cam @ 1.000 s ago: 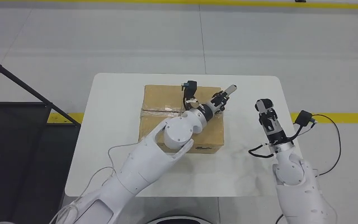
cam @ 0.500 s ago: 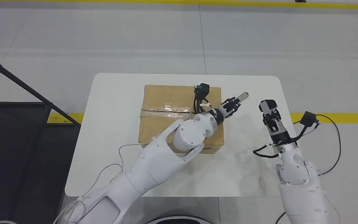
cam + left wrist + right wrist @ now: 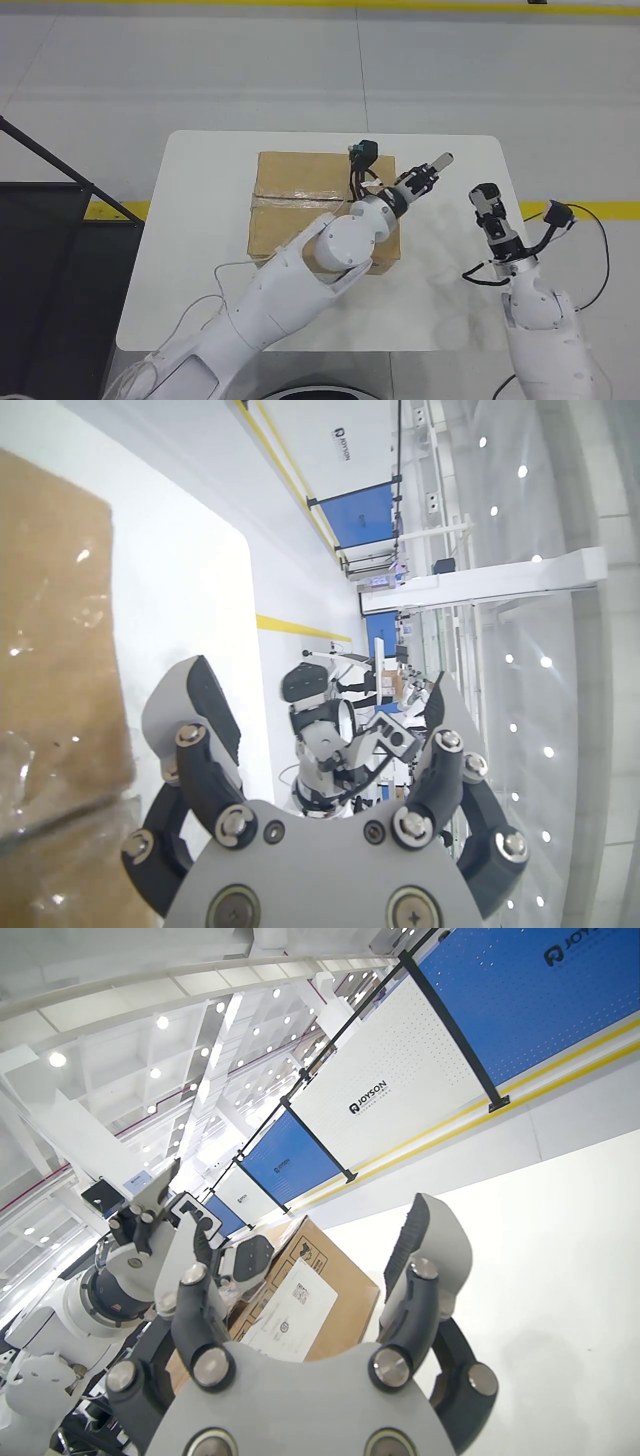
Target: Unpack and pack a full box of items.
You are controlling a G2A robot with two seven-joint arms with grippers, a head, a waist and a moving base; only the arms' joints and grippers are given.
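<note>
A: Box point(image 3: 300, 195) position?
B: Taped shut, mid-table point(image 3: 190, 260), nearer the far edge.
A: Grippers?
B: Left gripper point(image 3: 438, 163) spread wide and empty, just past the box toward the table's right edge. Right gripper point(image 3: 482, 192) also spread and empty, by that edge.

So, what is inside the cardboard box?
Nothing inside can be seen: the cardboard box is closed and sealed along its top with clear tape. Its contents are hidden.

box point(image 3: 300, 190) on table point(image 3: 200, 250) centre, left gripper point(image 3: 434, 166) beside it, right gripper point(image 3: 486, 196) farther right.
</note>
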